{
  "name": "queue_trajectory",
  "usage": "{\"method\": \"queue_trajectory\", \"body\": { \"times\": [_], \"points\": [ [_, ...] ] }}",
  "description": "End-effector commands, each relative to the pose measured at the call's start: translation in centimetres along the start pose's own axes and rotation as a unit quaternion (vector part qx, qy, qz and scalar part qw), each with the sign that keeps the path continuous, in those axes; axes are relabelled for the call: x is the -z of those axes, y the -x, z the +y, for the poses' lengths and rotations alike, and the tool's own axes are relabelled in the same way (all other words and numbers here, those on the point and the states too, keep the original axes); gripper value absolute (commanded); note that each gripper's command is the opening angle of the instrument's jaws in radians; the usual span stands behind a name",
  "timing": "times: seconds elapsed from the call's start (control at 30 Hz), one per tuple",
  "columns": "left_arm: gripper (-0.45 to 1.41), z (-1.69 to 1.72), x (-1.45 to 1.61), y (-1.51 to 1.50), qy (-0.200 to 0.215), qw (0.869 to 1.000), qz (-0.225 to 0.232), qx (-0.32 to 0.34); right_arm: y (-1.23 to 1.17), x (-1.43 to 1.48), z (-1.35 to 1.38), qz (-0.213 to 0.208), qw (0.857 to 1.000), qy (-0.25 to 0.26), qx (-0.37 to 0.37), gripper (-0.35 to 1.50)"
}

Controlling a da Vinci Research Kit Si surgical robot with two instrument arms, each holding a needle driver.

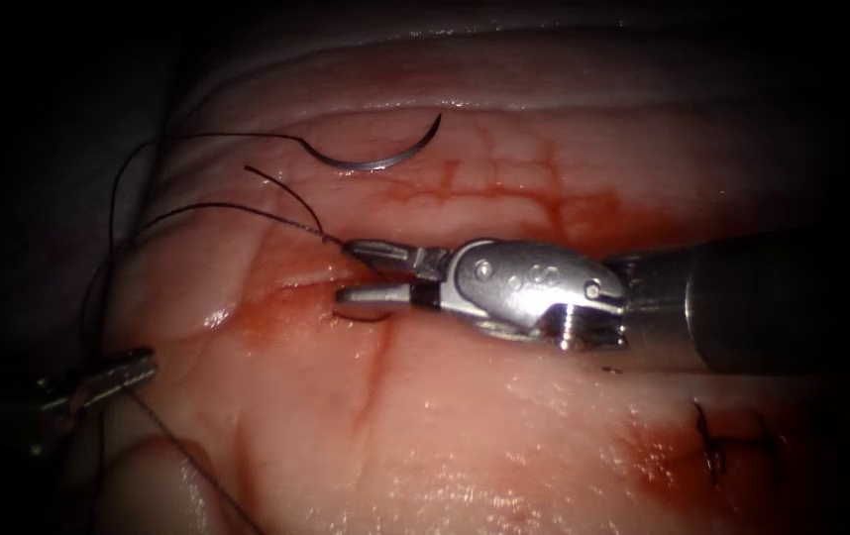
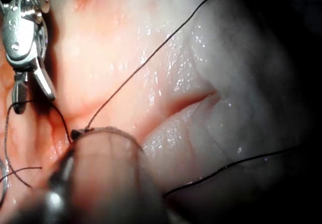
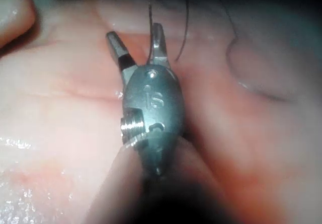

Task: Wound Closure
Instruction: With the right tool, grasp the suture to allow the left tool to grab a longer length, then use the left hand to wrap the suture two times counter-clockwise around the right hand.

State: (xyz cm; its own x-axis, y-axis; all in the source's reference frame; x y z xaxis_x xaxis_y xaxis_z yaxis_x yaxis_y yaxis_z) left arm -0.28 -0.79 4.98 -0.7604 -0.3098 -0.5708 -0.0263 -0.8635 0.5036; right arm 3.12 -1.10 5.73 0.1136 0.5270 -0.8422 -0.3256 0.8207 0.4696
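Across the tissue (image 1: pixel 465 436), the right tool (image 1: pixel 371 272) gapes empty over the cut (image 1: pixel 366 347), nearer the needle (image 1: pixel 380 159), which lies free at the far side, curving left-right. Left tool (image 1: pixel 133 369) grips thread (image 1: pixel 207 210).

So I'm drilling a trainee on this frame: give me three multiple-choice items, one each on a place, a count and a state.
1. Where is the needle?
A. lying free on the tissue
B. in the right tool
C. buried in the cut

2. How many tools hold thread?
A. none
B. one
C. two

3. The right tool has its jaws:
A. shut on the needle
B. open
C. shut on tissue

Key: 1 A, the needle lies untouched above the cut; 2 B, just the left tool grips thread; 3 B, its jaws stand apart.
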Motion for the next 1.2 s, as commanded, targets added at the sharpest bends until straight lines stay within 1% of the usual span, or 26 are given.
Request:
{"method": "queue_trajectory", "body": {
  "times": [0.03,0.1,0.17,0.27,0.3,0.33,0.4,0.47,0.5,0.53,0.57,0.6,0.63,0.67,0.73,0.77,0.8,0.9,1.0,1.1,1.2],
  "points": [
    [-0.45,0.05,-0.06,-0.02,0.000,1.000,0.000,0.000,0.01,-0.06,0.01,0.001,1.000,-0.002,0.002,1.20],
    [-0.45,0.05,-0.03,-0.05,0.000,1.000,-0.002,0.000,-0.05,-0.02,0.07,0.004,1.000,-0.005,0.013,1.28],
    [-0.45,0.06,0.04,-0.09,0.000,1.000,-0.004,0.000,-0.18,0.04,0.19,0.014,1.000,-0.005,0.024,1.40],
    [-0.45,0.06,0.10,-0.11,0.000,1.000,-0.006,0.000,-0.31,0.09,0.30,0.027,0.999,-0.003,0.022,1.45],
    [-0.45,0.05,0.12,-0.13,0.000,1.000,-0.004,-0.001,-0.38,0.10,0.38,0.033,0.999,-0.014,0.018,1.33],
    [-0.45,0.05,0.12,-0.14,-0.001,1.000,-0.003,0.000,-0.40,0.09,0.41,0.036,0.999,-0.020,0.016,1.26],
    [-0.45,0.04,0.11,-0.15,-0.001,1.000,-0.002,0.003,-0.43,0.04,0.47,0.035,0.999,-0.019,0.014,1.21],
    [-0.45,0.04,0.10,-0.15,-0.001,1.000,-0.001,0.004,-0.41,-0.07,0.56,0.024,0.999,-0.021,0.015,1.08],
    [-0.45,0.04,0.10,-0.15,-0.001,1.000,-0.001,0.004,-0.41,-0.07,0.56,0.024,0.999,-0.021,0.015,1.08],
    [-0.45,0.04,0.10,-0.14,0.000,1.000,0.001,0.004,-0.38,-0.11,0.60,0.022,0.999,-0.019,0.015,1.00],
    [-0.45,0.02,0.10,-0.13,0.000,1.000,0.002,0.004,-0.31,-0.20,0.67,0.023,0.999,-0.016,0.019,0.41],
    [-0.45,0.01,0.09,-0.13,0.001,1.000,0.004,0.004,-0.26,-0.24,0.70,0.023,0.999,-0.013,0.021,-0.10],
    [-0.45,0.01,0.09,-0.13,0.001,1.000,0.004,0.004,-0.26,-0.24,0.70,0.023,0.999,-0.013,0.021,-0.10],
    [-0.45,0.00,0.09,-0.12,0.001,1.000,0.006,0.005,-0.20,-0.31,0.73,0.022,0.999,-0.009,0.024,-0.35],
    [-0.45,-0.02,0.10,-0.12,0.003,1.000,0.010,0.005,-0.12,-0.39,0.76,0.020,1.000,-0.006,0.017,-0.35],
    [-0.45,-0.05,0.10,-0.11,0.004,1.000,0.017,0.006,-0.01,-0.50,0.80,0.024,0.999,-0.005,0.023,-0.35],
    [-0.45,-0.05,0.10,-0.11,0.004,1.000,0.018,0.006,0.03,-0.54,0.81,0.023,0.999,-0.008,0.025,-0.35],
    [-0.45,-0.07,0.09,-0.10,0.005,1.000,0.024,0.007,0.16,-0.68,0.83,0.016,0.999,-0.028,0.036,-0.35],
    [-0.45,-0.12,0.07,-0.08,0.008,0.999,0.045,0.008,0.26,-0.76,0.77,0.023,0.998,-0.057,0.032,-0.35],
    [-0.45,-0.15,0.04,-0.05,0.010,0.998,0.056,0.009,0.26,-0.76,0.72,0.027,0.997,-0.070,0.028,-0.35],
    [-0.45,-0.24,-0.09,0.02,0.023,0.995,0.090,0.031,0.19,-0.76,0.63,0.046,0.995,-0.086,0.012,-0.35]
  ]
}}
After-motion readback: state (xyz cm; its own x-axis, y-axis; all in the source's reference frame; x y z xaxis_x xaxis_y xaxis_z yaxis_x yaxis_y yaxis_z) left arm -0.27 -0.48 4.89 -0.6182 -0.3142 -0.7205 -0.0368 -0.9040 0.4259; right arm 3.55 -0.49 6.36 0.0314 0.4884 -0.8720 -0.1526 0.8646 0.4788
